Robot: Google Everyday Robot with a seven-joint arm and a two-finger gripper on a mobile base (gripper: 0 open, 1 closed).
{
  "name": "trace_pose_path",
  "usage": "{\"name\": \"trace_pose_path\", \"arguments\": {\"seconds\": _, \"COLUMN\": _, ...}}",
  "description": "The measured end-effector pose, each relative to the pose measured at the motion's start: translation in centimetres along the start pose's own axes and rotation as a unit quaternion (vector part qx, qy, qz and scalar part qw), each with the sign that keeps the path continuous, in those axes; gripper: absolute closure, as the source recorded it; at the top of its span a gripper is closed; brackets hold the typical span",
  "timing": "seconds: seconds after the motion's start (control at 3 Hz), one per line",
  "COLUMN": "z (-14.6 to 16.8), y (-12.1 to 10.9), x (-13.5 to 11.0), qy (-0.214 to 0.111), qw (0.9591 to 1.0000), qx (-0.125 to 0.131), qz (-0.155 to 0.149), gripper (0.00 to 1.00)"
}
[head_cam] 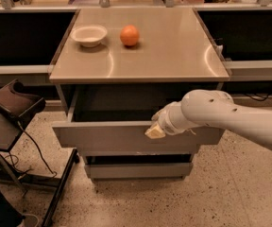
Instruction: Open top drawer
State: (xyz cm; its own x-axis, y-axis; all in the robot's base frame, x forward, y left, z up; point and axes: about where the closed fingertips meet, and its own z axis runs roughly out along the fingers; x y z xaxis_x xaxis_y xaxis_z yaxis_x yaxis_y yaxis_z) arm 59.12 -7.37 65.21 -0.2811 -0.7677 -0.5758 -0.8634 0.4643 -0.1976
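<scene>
The top drawer (pixel 107 137) is a wide grey metal drawer under the counter, pulled out towards me. Its dark interior shows behind the flat front. My gripper (pixel 155 131) is at the end of the white arm that reaches in from the right. It sits at the upper edge of the drawer front, right of its middle, with a pale fingertip against the front.
The counter top (pixel 174 46) carries a white bowl (pixel 89 34) and an orange (pixel 130 35). A narrower lower drawer (pixel 136 170) sits beneath. A dark stand with cables (pixel 13 108) is at the left on the speckled floor.
</scene>
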Motion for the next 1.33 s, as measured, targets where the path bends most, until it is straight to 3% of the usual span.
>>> {"name": "trace_pose_path", "arguments": {"seconds": 1.33, "z": -1.5, "y": 2.3, "x": 0.9, "qy": -0.005, "qw": 1.0, "qx": 0.0, "qz": 0.0, "gripper": 1.0}}
